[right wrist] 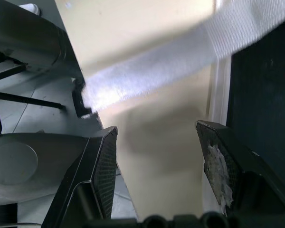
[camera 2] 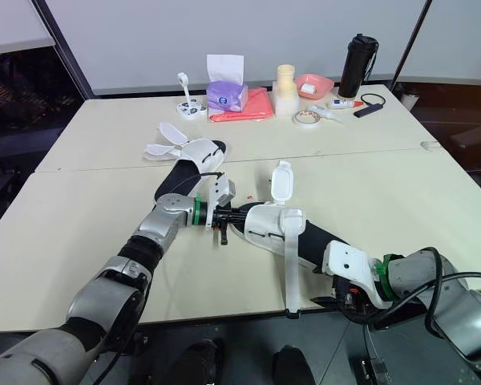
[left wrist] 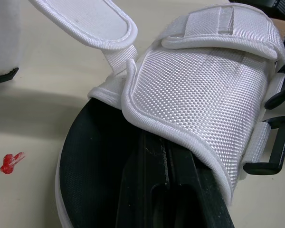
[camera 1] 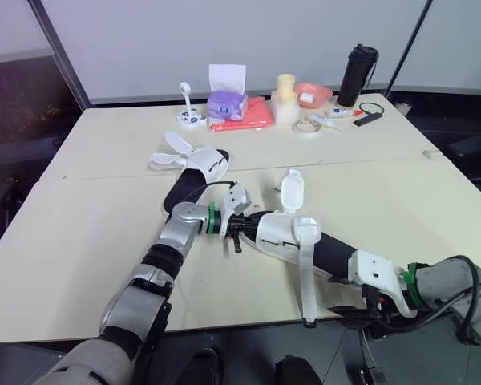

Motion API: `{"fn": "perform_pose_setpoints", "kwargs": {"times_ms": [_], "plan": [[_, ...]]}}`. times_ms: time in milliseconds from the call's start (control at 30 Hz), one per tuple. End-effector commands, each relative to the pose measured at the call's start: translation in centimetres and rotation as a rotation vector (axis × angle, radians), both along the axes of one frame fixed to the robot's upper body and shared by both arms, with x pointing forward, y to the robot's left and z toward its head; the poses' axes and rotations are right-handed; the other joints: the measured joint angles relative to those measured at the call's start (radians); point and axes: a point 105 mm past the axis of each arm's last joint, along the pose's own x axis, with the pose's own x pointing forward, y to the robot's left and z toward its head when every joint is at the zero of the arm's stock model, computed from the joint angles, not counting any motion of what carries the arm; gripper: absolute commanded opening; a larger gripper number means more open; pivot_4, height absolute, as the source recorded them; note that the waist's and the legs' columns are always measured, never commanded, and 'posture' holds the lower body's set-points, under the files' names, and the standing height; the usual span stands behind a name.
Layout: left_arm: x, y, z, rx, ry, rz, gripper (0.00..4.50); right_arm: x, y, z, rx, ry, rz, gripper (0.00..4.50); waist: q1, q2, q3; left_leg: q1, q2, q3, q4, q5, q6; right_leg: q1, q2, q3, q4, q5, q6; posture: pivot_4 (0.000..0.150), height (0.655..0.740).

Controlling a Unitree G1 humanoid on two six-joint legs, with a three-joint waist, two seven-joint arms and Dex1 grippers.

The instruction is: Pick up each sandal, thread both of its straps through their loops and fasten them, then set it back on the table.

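Now pinching toe of black-soled, white-mesh sandal (camera 1: 282,234) with left jaws; right jaws open by heel, with loose strap (camera 1: 306,281) hanging past near bench (camera 1: 80,257) edge.

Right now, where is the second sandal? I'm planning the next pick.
In the head views, the second sandal lies left of centre on the table, just beyond the left gripper and the near sandal.
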Motion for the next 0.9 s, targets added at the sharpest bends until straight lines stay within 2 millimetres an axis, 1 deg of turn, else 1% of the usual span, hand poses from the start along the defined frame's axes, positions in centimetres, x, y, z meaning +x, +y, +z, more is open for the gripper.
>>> {"fn": "perform_pose_setpoints", "kwargs": {"times_ms": [33, 200, 333, 400, 500, 600, 733, 900], "plan": [[-0.9, -0.7, 1.4, -0.024, -0.036, -0.077, 0.00, 1.6, -0.8, 0.0, -0.018, -0.056, -0.068, 2.80, -0.001, 0.000, 0.000, 0.000, 0.000, 0.000, 0.000, 0.000, 0.000, 0.000, 0.000, 0.000, 0.000, 0.000, 0.000, 0.150, 0.7400], [-2.6, 0.2, 1.5, 0.008, -0.033, -0.164, 0.00, 4.0, -1.9, 0.3, -0.046, -0.132, -0.124, 2.80, -0.005, 0.000, 0.000, 0.000, 0.000, 0.000, 0.000, 0.000, 0.000, 0.000, 0.000, 0.000, 0.000, 0.000, 0.000, 0.150, 0.7400], [-3.5, 0.8, 1.2, 0.041, -0.045, -0.189, 0.00, 5.1, -2.0, 0.5, -0.036, -0.155, -0.139, 2.80, -0.003, 0.000, 0.000, 0.001, 0.000, 0.000, 0.000, 0.000, 0.000, 0.000, 0.000, 0.000, 0.000, 0.000, 0.000, 0.150, 0.7400], [-3.5, 0.9, 1.1, 0.051, -0.063, -0.172, 0.00, 5.4, -1.9, 0.6, -0.032, -0.157, -0.137, 2.80, -0.001, 0.000, 0.000, 0.001, 0.000, 0.000, 0.000, 0.000, 0.000, 0.001, 0.000, 0.000, 0.000, 0.000, 0.000, 0.150, 0.7400], [-2.3, 0.7, 0.8, 0.062, -0.134, -0.088, 0.00, 5.2, -1.5, 0.7, -0.024, -0.145, -0.116, 2.80, 0.000, 0.000, 0.000, 0.001, 0.000, 0.000, 0.000, 0.000, 0.000, 0.002, 0.000, 0.000, 0.000, 0.000, 0.000, 0.150, 0.7400], [-1.9, 0.0, 1.0, 0.031, -0.171, -0.033, 0.00, 4.9, -1.2, 0.8, -0.020, -0.137, -0.105, 2.80, 0.000, 0.000, 0.000, 0.001, 0.000, 0.000, 0.000, 0.000, 0.000, 0.002, 0.000, 0.000, 0.000, 0.000, 0.000, 0.150, 0.7400], [-2.1, -0.8, 0.5, 0.022, -0.207, -0.007, 0.00, 4.5, -1.3, 1.0, -0.021, -0.133, -0.104, 2.80, 0.000, 0.000, 0.000, 0.001, 0.000, 0.000, 0.000, 0.000, 0.000, 0.001, 0.000, 0.000, 0.000, 0.000, 0.000, 0.150, 0.7400], [-3.1, -0.9, -0.9, 0.063, -0.192, -0.031, 0.00, 3.7, -1.3, 1.5, -0.003, -0.117, -0.114, 2.80, 0.001, 0.000, 0.000, 0.001, 0.000, 0.000, 0.000, 0.000, 0.000, 0.002, 0.000, 0.000, 0.000, 0.000, 0.000, 0.150, 0.7400]]}}
